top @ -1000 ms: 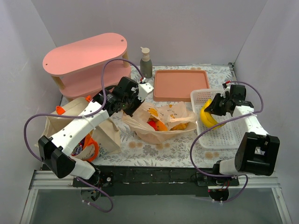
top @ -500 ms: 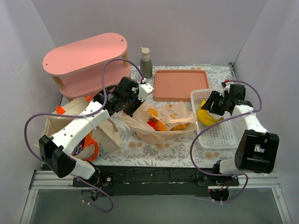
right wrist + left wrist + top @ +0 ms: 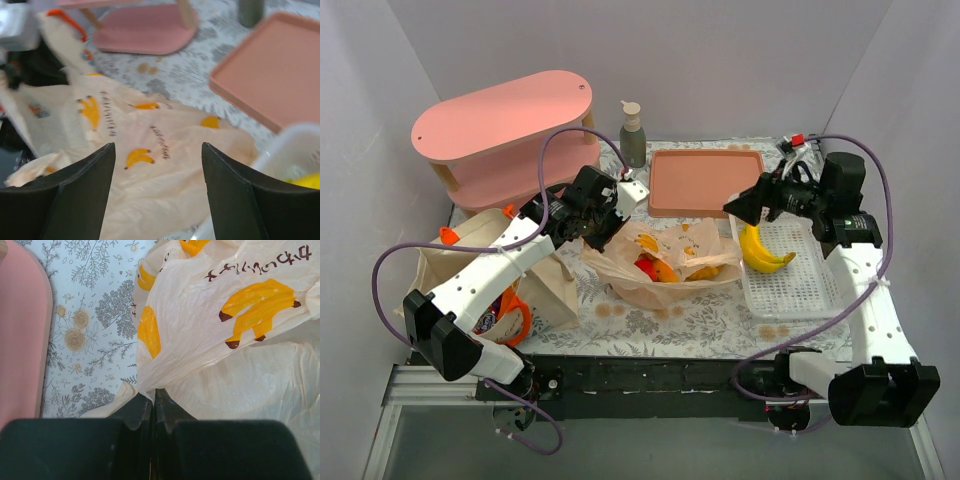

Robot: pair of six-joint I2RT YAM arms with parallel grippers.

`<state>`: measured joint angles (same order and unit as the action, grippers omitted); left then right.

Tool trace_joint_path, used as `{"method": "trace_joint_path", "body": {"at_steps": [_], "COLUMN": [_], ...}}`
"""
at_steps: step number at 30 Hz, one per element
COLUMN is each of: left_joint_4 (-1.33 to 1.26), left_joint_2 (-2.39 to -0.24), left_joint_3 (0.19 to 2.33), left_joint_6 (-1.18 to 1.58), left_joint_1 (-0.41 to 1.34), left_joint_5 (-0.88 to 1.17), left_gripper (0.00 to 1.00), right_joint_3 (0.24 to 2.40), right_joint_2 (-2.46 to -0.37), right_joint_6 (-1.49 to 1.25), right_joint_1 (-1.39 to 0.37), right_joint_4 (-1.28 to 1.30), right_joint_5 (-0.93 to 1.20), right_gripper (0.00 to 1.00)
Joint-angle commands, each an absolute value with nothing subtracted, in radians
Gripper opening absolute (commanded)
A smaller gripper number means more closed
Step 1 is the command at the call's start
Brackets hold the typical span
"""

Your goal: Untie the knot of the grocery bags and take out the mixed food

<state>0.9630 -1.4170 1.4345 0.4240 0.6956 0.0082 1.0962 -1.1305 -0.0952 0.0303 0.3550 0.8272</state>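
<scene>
**Operator:** Progress, left to right?

**Technician:** The canvas tote point(image 3: 470, 265), outboard of the left tool point(image 3: 154, 402), is judged not emptied. The left tool is pressed together, pinching the plastic bag point(image 3: 692, 238) at its rim. The bag is open, with fruit point(image 3: 655, 268) inside. The right tool point(image 3: 738, 204) is spread and empty. The bananas point(image 3: 765, 250) lie free in the basket point(image 3: 800, 285) close beside it.

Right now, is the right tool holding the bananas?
No, the right tool is open and empty, while the bananas lie in the white basket.

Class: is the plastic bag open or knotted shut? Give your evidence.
Open. The plastic bag gapes upward, with red and orange food visible inside.
</scene>
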Motion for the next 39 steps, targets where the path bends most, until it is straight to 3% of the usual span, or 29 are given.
{"method": "trace_joint_path", "body": {"at_steps": [1,8,12,22,23,25,26,28,29,39], "left_joint_4": [0.966,0.973,0.977,1.006,1.008,1.022,1.025,1.041,1.048,1.092], "left_joint_2": [-1.374,-1.371,-1.361,-1.325,-1.319,-1.293,-1.284,-1.252,-1.241,-1.095], "left_joint_3": [1.424,1.425,1.419,1.405,1.393,1.378,1.364,1.356,1.353,1.396], "left_joint_6": [0.425,0.425,0.419,0.400,0.396,0.387,0.385,0.379,0.376,0.307], "left_joint_1": [0.692,0.690,0.690,0.675,0.672,0.667,0.666,0.655,0.650,0.609], "left_joint_5": [0.032,0.028,0.012,-0.035,-0.040,-0.052,-0.057,-0.070,-0.078,-0.149], "left_gripper": [0.00,0.00,0.00,0.00,0.00,0.00,0.00,0.00,0.00,0.00], "right_joint_3": [1.241,1.383,1.508,1.589,1.588,1.562,1.554,1.561,1.577,1.835], "right_joint_2": [-1.098,-1.149,-1.213,-1.322,-1.333,-1.333,-1.332,-1.344,-1.364,-1.436], "right_joint_6": [0.098,0.345,0.596,0.796,0.795,0.760,0.718,0.669,0.629,0.246], "right_joint_1": [-0.121,-0.389,-0.465,-0.580,-0.587,-0.594,-0.600,-0.606,-0.609,-0.609], "right_joint_4": [0.425,0.716,0.992,1.221,1.218,1.162,1.104,1.042,1.010,0.638], "right_joint_5": [1.029,1.002,0.957,0.825,0.815,0.787,0.763,0.738,0.721,0.658], "right_gripper": [0.77,0.79,0.80,0.80,0.77,0.63,0.44,0.22,0.02,0.01]}}
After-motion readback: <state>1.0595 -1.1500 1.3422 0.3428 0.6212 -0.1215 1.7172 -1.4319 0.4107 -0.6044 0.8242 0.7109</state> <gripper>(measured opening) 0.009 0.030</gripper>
